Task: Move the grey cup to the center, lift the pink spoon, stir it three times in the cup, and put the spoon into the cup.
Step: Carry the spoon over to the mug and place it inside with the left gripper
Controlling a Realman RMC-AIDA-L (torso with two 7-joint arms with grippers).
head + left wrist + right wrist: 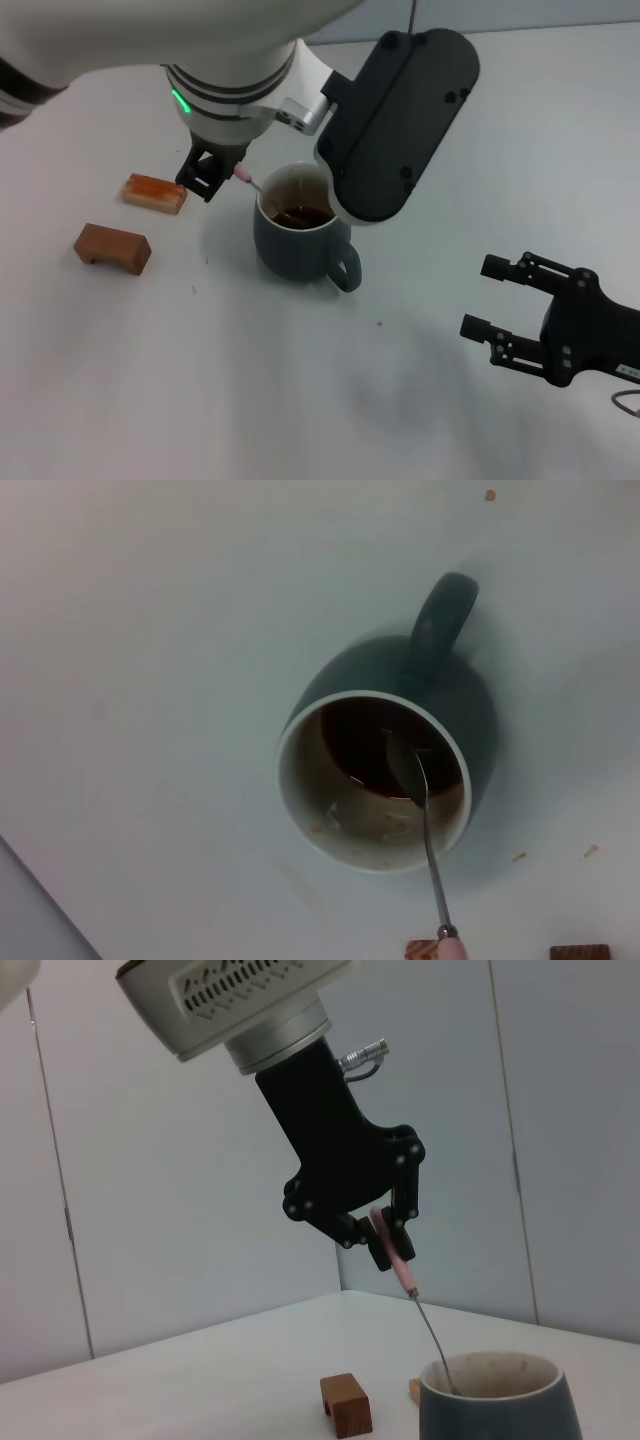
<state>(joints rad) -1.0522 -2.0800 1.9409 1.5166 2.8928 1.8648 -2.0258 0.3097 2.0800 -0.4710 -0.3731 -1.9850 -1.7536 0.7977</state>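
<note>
The grey cup [300, 240] stands near the middle of the table, its handle toward me, with dark brown liquid inside. The same cup [385, 765] fills the left wrist view and its rim [495, 1385] shows in the right wrist view. My left gripper [215, 172] hangs just left of the cup, shut on the pink spoon [245, 178] by its handle. The spoon [405, 1275] slants down into the cup, and its silver bowl [407, 765] dips into the liquid. My right gripper [495, 298] rests open at the near right, apart from the cup.
Two brown wooden blocks lie left of the cup: one [154, 193] beside the left gripper, another [112, 248] nearer me. The left arm's black housing [395, 120] hangs over the cup's far right side.
</note>
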